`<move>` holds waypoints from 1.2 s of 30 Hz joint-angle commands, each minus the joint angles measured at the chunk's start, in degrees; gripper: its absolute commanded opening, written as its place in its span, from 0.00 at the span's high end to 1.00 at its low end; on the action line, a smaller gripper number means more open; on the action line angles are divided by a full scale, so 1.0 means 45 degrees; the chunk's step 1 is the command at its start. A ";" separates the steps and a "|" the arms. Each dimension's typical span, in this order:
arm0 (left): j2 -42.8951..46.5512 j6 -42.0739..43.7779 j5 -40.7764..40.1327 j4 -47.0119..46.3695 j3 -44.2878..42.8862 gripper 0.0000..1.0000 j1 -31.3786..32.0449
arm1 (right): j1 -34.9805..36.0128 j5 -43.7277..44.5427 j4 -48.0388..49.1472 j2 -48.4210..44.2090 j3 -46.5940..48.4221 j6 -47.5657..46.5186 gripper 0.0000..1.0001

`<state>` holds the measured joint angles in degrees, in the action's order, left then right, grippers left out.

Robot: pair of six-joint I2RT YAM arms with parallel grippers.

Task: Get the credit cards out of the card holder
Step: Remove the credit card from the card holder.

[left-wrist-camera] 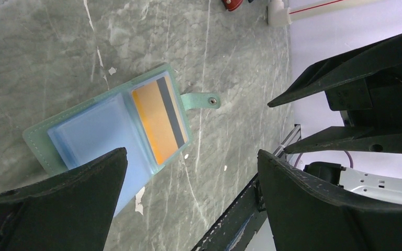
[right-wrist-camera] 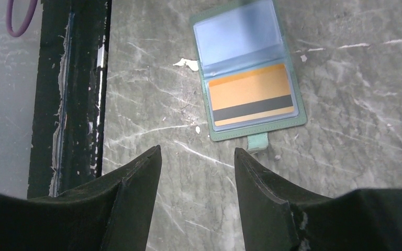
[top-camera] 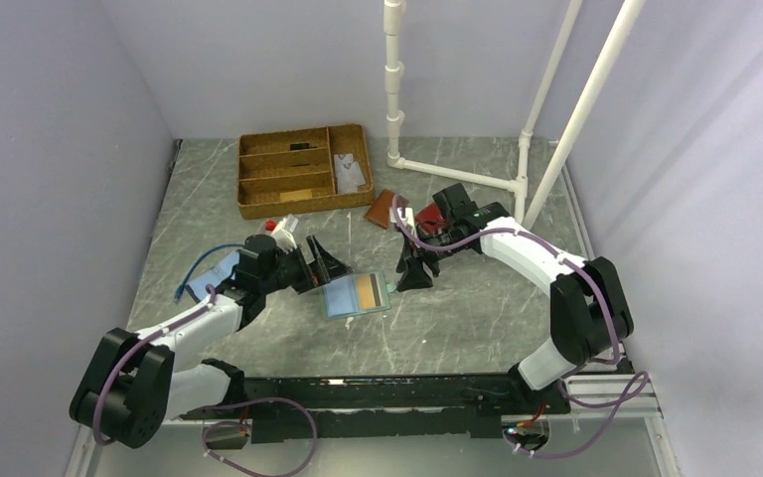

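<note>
The card holder [top-camera: 356, 295] lies open and flat on the table between the two grippers. It is light blue with a greenish edge and a snap tab. One half holds an orange-tan credit card [top-camera: 367, 290] with a dark stripe behind clear plastic; it also shows in the left wrist view [left-wrist-camera: 154, 123] and the right wrist view [right-wrist-camera: 251, 102]. The other half shows pale blue sleeves [left-wrist-camera: 97, 133]. My left gripper [top-camera: 320, 264] is open and empty just left of the holder. My right gripper [top-camera: 414, 275] is open and empty just right of it, above the table.
A wooden compartment tray [top-camera: 303, 169] stands at the back with small items in it. A brown wallet [top-camera: 383, 209] and a red one [top-camera: 430, 215] lie near the right arm. A flat light blue piece with a blue cable [top-camera: 209, 270] lies left. White pipe frame [top-camera: 457, 174] stands at the back right.
</note>
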<state>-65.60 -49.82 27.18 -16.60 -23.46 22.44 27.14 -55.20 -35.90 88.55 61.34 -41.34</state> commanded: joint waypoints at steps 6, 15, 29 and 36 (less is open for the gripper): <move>-0.0399 0.0174 0.0669 -0.2069 0.0504 0.01 -0.0103 | 0.0395 0.0300 0.0276 0.0848 0.0717 0.0739 0.44; -0.0565 -0.0068 0.0864 -0.2983 0.0867 0.01 -0.0111 | 0.0750 0.0454 0.0225 0.1821 0.1251 0.1645 0.44; -0.1142 -0.1450 0.1102 -0.3651 0.1424 0.01 -0.0123 | 0.0818 0.0743 0.1022 0.2562 0.1777 0.4011 0.44; -0.1213 -0.1790 0.1039 -0.4397 0.1750 0.01 -0.0123 | 0.0801 0.1148 0.2230 0.2886 0.1489 0.5971 0.44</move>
<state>-71.05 -56.55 30.83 -32.10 -15.57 22.09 30.59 -50.89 -31.00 100.64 67.02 -20.86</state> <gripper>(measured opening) 0.985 0.561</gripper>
